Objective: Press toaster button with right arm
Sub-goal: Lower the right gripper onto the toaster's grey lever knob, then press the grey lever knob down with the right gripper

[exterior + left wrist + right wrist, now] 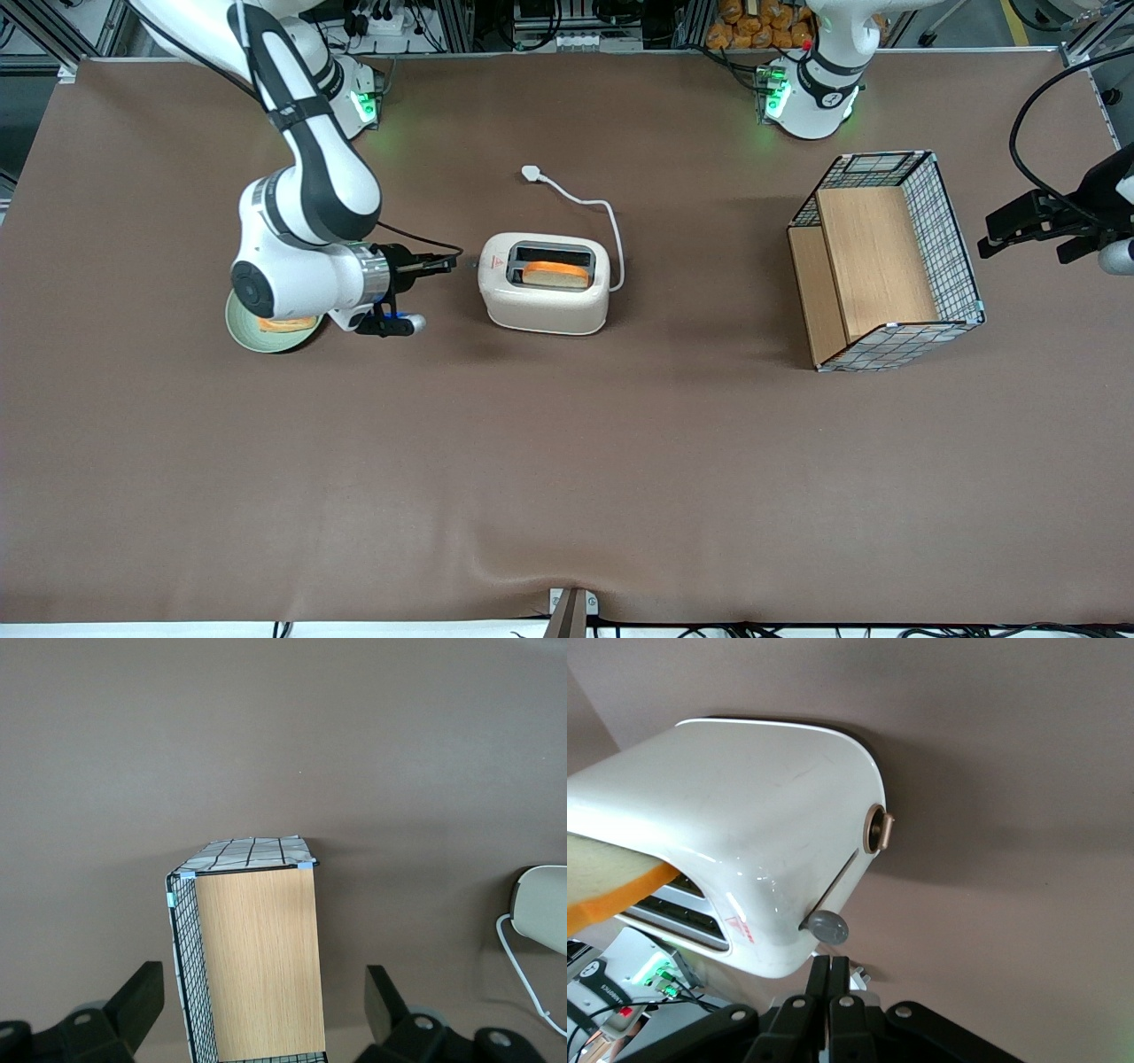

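- Fingers [831,988] pressed together, nothing between them; tips sit just beside the toaster button [826,926], a few centimetres short of it. No contact yet.
- Gripper [447,262] slants down, held well above the surface [567,461], pointing toward the toaster [544,299]. Right arm [306,168] bends down to it from its base at the table's working-arm end.
- Toaster button is a small grey knob at the top of a vertical slot in the toaster's short end, the end facing the gripper. A round brass-coloured dial [879,828] is on that same end.
- Toaster stands upright near the middle of the surface. Long axis runs sideways along the table, in line with the gripper. Red triangle mark [496,262] is on top, at the button end.
- Slice of bread [556,275] stands in the slot nearer the front camera, orange crust showing.
- White cord [611,232] leaves the toaster's end toward the parked arm and curls to a plug [531,173] lying farther from the front camera.
- Green plate [244,335] with a slice on it is partly hidden under the wrist.
- Wire-and-wood basket [886,261] stands well apart, toward the parked arm's end.
- Only bare surface between fingers and button.
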You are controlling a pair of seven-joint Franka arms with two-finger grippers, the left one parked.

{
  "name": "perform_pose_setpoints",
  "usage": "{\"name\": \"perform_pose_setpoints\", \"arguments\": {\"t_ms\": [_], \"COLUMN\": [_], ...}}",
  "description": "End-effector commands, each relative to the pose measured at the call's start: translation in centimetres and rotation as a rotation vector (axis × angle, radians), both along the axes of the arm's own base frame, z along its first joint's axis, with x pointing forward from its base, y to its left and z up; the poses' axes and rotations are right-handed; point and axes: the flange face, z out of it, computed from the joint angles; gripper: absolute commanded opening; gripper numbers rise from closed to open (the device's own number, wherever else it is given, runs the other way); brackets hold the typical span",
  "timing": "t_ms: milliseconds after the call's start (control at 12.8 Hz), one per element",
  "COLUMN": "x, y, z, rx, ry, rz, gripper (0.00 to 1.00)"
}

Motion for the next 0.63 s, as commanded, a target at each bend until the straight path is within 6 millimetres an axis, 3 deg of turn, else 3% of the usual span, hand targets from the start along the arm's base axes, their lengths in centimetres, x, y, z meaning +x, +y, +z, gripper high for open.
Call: {"name": "perform_pose_setpoints", "arguments": {"t_ms": [0, 548], "x": [-0.7, -1.8], "y": [0.7, 0.2], "z": [-0.3, -3.9], "rx": [0.012, 0.092], "ry": [-0.016, 0.028], "rz": [-0.01, -0.038], "gripper": [0.06, 0.06]}}
